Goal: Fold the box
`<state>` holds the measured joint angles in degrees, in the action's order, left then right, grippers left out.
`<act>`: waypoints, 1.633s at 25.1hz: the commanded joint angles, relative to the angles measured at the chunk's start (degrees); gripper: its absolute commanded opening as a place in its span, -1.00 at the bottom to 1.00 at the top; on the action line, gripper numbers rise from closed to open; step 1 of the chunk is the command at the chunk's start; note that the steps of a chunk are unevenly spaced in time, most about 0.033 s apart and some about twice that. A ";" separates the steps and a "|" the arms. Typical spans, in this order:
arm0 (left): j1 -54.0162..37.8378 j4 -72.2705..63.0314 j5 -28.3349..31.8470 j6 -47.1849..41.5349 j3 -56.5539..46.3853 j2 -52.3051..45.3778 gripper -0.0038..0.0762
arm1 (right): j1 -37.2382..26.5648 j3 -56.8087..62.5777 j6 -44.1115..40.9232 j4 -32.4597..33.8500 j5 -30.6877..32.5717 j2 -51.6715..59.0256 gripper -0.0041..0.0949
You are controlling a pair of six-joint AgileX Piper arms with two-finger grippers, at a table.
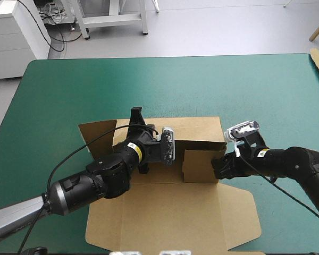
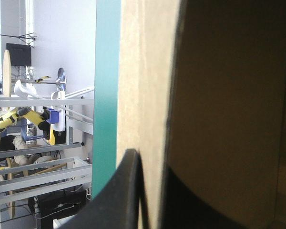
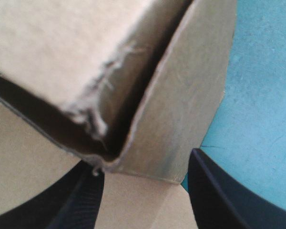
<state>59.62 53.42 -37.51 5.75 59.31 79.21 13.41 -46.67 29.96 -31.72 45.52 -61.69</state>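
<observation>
high: above and behind robot, faces forward-down, stands well off, frames whole table (image 1: 53,85) | left wrist: hard against upright wall of the box (image 2: 143,71), turned a quarter, looks level toward far side | right wrist: close over a box corner, faces down | shared by all three: box, teal-green cover (image 3: 257,95)
</observation>
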 commanded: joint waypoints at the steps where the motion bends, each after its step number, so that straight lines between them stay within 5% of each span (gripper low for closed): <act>1: 0.61 -11.02 3.59 2.71 -0.01 -0.14 -0.92 | 4.90 -0.85 -3.62 0.44 -10.26 1.07 0.05; 7: 0.61 -11.15 3.59 2.71 -0.01 -0.14 -0.92 | 13.65 -0.76 -35.15 26.23 -15.30 1.07 -0.03; 13: 0.61 -11.15 3.72 2.71 -0.01 -0.14 -0.92 | 20.08 -0.76 -46.18 36.01 -16.50 0.96 -0.33; 17: 0.61 -11.15 3.72 2.71 -0.01 -0.14 -0.92 | 21.58 -0.76 -47.37 36.63 -15.83 0.74 -0.93; 21: 0.61 -13.28 3.50 2.84 -0.01 -0.14 -0.90 | 21.71 -0.76 -50.06 37.92 -15.71 0.74 -0.94; 24: 0.61 -15.43 3.38 3.15 -0.01 -0.14 -0.70 | 21.71 -0.76 -50.58 38.79 -15.58 0.74 -0.94; 31: 0.61 -15.76 2.35 3.26 -0.01 -0.48 0.31 | 21.71 -0.76 -50.99 38.79 -15.58 0.60 -0.95; 41: 4.60 -15.07 -3.87 2.23 0.10 -3.75 0.33 | 21.60 -1.08 -51.41 39.41 -16.37 -5.17 -0.95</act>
<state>62.37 41.89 -41.24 9.13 58.95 77.39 34.69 -46.54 -21.34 9.28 33.24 -64.46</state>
